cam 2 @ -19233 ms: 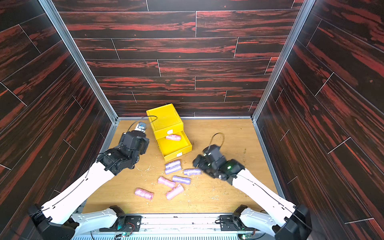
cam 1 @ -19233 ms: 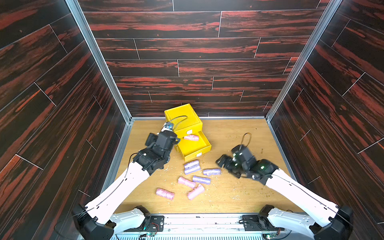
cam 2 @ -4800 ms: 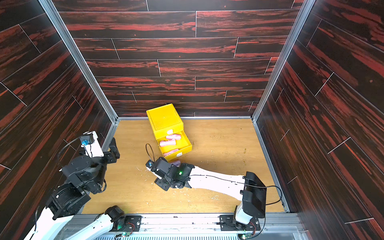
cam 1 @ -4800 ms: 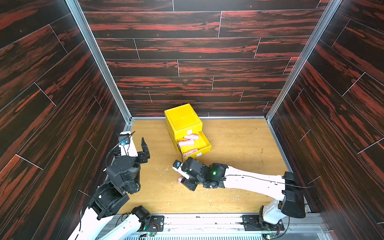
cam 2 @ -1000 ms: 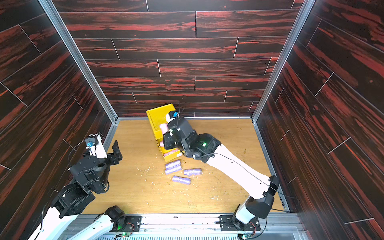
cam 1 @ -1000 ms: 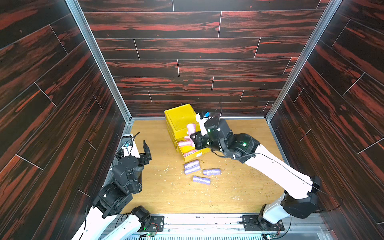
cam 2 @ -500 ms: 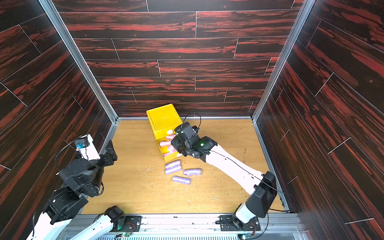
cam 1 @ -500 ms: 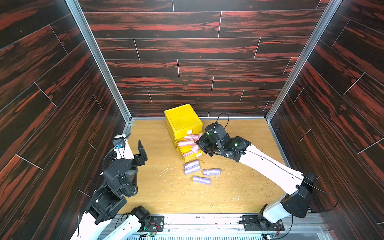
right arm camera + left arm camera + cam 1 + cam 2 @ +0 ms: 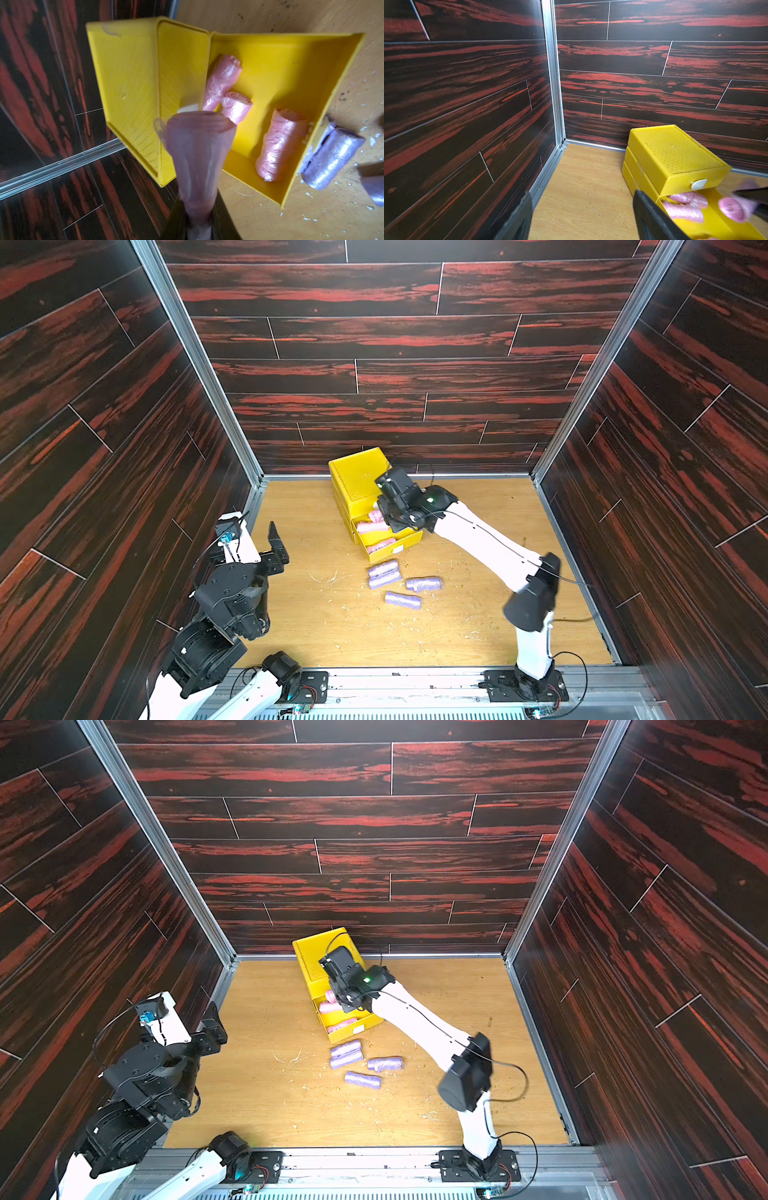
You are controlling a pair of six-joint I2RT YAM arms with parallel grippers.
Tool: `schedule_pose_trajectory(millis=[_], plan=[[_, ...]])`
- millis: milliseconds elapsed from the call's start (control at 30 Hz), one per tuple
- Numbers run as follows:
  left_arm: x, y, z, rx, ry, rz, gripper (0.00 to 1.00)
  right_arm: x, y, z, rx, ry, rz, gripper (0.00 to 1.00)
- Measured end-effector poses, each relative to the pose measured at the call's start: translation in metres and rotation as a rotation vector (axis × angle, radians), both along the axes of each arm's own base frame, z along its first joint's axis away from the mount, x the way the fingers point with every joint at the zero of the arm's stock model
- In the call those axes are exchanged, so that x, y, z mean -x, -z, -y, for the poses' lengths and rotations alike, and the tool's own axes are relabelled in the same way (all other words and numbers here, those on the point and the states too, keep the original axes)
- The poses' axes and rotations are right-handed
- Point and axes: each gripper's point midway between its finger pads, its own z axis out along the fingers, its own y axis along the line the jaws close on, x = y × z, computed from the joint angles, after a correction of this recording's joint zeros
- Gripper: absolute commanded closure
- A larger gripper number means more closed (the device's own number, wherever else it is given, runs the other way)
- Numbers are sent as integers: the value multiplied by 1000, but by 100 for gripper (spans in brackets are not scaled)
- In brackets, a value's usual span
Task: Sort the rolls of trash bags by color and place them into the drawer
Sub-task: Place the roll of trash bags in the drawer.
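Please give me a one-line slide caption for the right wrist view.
Right gripper holding a fourth pink roll at the open yellow drawer; three pink rolls inside, lavender rolls on the tabletop outside.

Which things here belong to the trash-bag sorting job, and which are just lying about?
Job: yellow drawer chest; three pink rolls in its open drawer; pink roll in right gripper; four lavender rolls.
Lying about: pale scraps on the table.

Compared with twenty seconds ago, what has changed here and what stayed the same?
The right end effector picked up the last pink roll from the table and carried it over the open drawer, gripped. The drawer now holds three pink rolls, up from one. The left end effector pulled back, open. The four purple rolls stayed put.
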Motion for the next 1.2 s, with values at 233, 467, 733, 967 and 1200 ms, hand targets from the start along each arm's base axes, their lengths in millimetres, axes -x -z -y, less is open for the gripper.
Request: schedule_pose_trajectory(millis=[233, 467, 733, 967, 1200], plan=[[5, -2, -4, 0, -4, 12, 20, -4, 48, -7, 114, 0, -108, 99], [8, 0, -8, -10, -14, 13, 20, 4, 60, 0, 154, -4, -153, 99], [8, 3, -7, -22, -13, 3, 20, 4, 74, 4, 169, -15, -189, 98], [7, 4, -7, -33, -13, -2, 20, -5, 96, 2, 189, -27, -206, 98], [7, 4, -7, -38, -13, -6, 20, -12, 106, -1, 193, -40, -203, 93]])
